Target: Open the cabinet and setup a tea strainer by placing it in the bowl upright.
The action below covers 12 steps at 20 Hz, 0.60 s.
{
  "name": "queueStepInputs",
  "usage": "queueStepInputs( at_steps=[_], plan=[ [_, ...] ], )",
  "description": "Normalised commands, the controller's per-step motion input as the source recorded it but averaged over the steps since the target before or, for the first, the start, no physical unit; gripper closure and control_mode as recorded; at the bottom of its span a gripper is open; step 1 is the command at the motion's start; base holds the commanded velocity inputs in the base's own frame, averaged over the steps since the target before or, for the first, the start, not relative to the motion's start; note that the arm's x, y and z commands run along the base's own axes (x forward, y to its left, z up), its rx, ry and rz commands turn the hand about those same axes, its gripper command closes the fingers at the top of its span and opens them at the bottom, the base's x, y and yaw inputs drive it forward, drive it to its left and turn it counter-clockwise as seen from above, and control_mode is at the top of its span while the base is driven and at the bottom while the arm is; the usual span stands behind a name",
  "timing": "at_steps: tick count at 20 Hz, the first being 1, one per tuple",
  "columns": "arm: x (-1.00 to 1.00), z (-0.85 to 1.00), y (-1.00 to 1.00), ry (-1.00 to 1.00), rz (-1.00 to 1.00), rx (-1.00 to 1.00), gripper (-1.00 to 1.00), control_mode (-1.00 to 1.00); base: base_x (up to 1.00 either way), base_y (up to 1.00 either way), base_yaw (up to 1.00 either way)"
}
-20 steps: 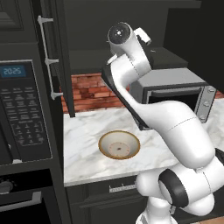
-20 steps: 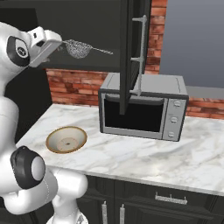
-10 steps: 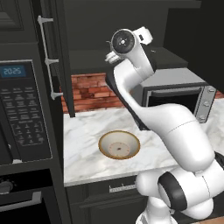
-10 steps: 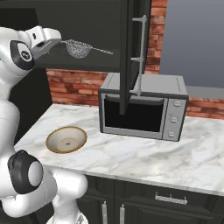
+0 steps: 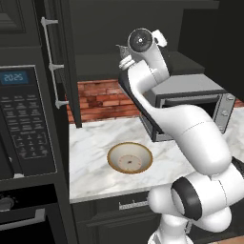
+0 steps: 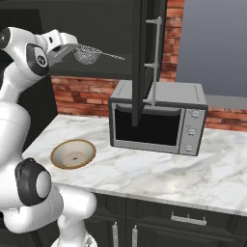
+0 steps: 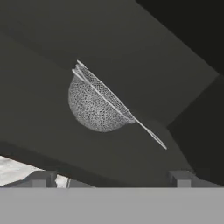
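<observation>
We see the cabinet (image 6: 144, 53) standing open above the counter (image 6: 159, 169), one dark door swung out edge-on in front of the microwave (image 6: 157, 118), its silver bar handle (image 6: 155, 60) running down the door's right side in the right base view; in the left base view the other door with its handle (image 5: 50, 62) stands at the left. The marble counter carries the silver microwave against the brick wall and, near its front left part, the bowl (image 5: 129, 157), tan-rimmed and cream inside, lying apart from the microwave. We find the arm raised high with the hand (image 6: 67, 50) reaching into the dark cabinet opening, and its fingers (image 7: 41, 178) stand wide apart with nothing between them. The tea strainer (image 7: 98, 103) sits inside the cabinet just ahead of the hand, mesh dome down, its thin wire handle pointing away toward the open door; in the right base view the tea strainer appears just beside the hand, well above the bowl.
</observation>
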Motion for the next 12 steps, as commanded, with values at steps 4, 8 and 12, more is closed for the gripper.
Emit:
queueStepInputs(
  at_steps=[4, 8, 12],
  plan=[
    [0.38, -0.13, -0.12, 0.01, 0.15, -0.11, -1.00, -1.00, 0.00, 0.00, 0.00],
    [0.07, -0.12, -0.17, -0.02, 0.06, -0.05, -1.00, -1.00, 0.00, 0.00, 0.00],
    [0.24, 0.00, -0.01, 0.03, 0.00, 0.00, -1.00, -1.00, 0.00, 0.00, 0.00]
  ],
)
